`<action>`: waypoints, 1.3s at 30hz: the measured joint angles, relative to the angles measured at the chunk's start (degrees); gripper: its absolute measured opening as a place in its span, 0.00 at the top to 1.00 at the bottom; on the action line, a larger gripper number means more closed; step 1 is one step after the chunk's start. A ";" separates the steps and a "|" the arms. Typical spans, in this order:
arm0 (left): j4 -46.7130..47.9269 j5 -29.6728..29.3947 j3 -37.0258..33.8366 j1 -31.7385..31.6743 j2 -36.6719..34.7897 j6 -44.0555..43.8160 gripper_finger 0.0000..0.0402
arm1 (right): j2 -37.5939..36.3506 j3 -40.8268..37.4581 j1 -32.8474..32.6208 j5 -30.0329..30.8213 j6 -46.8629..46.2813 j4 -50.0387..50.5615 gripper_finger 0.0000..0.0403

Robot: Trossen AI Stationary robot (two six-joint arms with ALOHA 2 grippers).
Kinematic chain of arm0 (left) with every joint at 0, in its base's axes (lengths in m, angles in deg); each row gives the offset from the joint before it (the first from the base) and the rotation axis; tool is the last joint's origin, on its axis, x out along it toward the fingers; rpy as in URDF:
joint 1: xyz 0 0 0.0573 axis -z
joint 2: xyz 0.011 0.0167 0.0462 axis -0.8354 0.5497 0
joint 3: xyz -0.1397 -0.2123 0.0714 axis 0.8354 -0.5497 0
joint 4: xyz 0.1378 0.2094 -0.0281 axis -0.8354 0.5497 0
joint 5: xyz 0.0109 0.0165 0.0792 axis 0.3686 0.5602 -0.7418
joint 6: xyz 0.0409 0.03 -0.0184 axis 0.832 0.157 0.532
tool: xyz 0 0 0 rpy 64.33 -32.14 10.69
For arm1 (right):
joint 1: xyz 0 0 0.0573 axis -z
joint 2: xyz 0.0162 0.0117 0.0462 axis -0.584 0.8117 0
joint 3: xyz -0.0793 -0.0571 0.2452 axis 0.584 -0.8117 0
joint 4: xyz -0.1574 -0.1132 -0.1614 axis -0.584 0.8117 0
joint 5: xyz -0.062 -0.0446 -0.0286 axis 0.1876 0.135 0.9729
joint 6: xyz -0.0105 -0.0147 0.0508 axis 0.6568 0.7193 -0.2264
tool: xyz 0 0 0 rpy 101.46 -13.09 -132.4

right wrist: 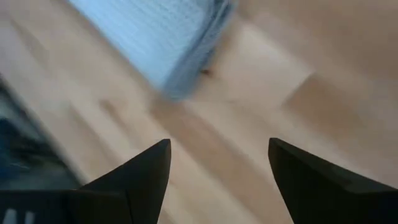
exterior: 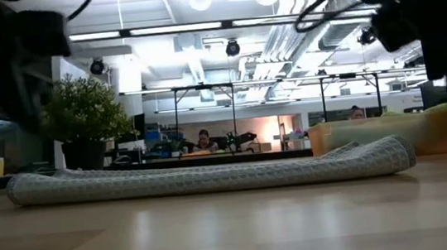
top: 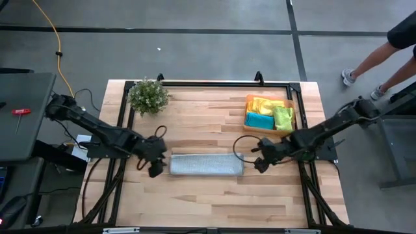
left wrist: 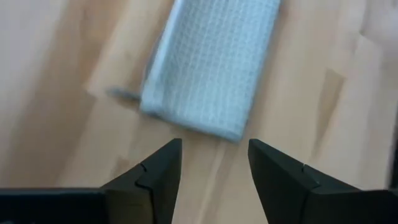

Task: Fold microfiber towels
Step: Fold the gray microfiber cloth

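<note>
Operator, note first what you cannot verify. In the low view both arms are dark blurs cut off at the top edge, so neither set of fingertips can be read there. The far side of the pale grey-blue waffle-textured microfiber towel [top: 206, 164] is hidden in that view; you see only its near folded edge, lying flat as a long low strip. The right wrist view is smeared, showing only one corner of this towel. No brand, label or legible writing appears anywhere.

The grey-blue towel lies folded into a long rectangle on the light wooden table [top: 195, 201], roughly midway between the two arms, lengthwise from one gripper to the other.

Your left gripper [top: 156, 170] sits just beside the towel's left end; its wrist view shows the two dark fingers [left wrist: 158, 177] spread apart with nothing between them, the towel's short edge just ahead and not touched.

Your right gripper [top: 260, 163] sits near the towel's right end, fingers [right wrist: 140, 177] parted wide and empty, apart from the cloth.

The flat orange rectangular tray [top: 249, 99] stands at the table's far right and holds a yellow towel [top: 262, 105], a teal blue towel [top: 259, 121] and a lime green towel [top: 283, 117], bunched together. A small green leafy plant [top: 148, 95] stands at the far left. A person's legs [top: 370, 64] are cut off at the frame's upper right.
</note>
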 joint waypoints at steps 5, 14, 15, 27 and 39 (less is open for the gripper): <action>-3.70 -1.51 -6.45 4.99 -4.38 -11.41 0.56 | -1.22 -10.19 -3.54 5.84 -20.12 -18.08 0.35; -4.30 -2.43 -8.85 7.77 -3.60 -19.24 0.56 | 9.45 -13.33 -2.43 13.24 -24.01 -33.95 0.35; -4.41 -2.49 -8.82 7.77 -3.38 -19.24 0.56 | 10.98 -13.30 -2.18 13.18 -23.92 -35.88 0.35; -4.17 -4.31 -8.82 7.75 -3.10 -18.51 0.56 | 20.09 -13.15 -1.02 13.87 -26.66 -48.91 0.35; -4.21 -9.10 -8.82 7.75 -3.10 -16.66 0.56 | 22.55 -12.87 2.01 10.59 -29.52 -49.59 0.35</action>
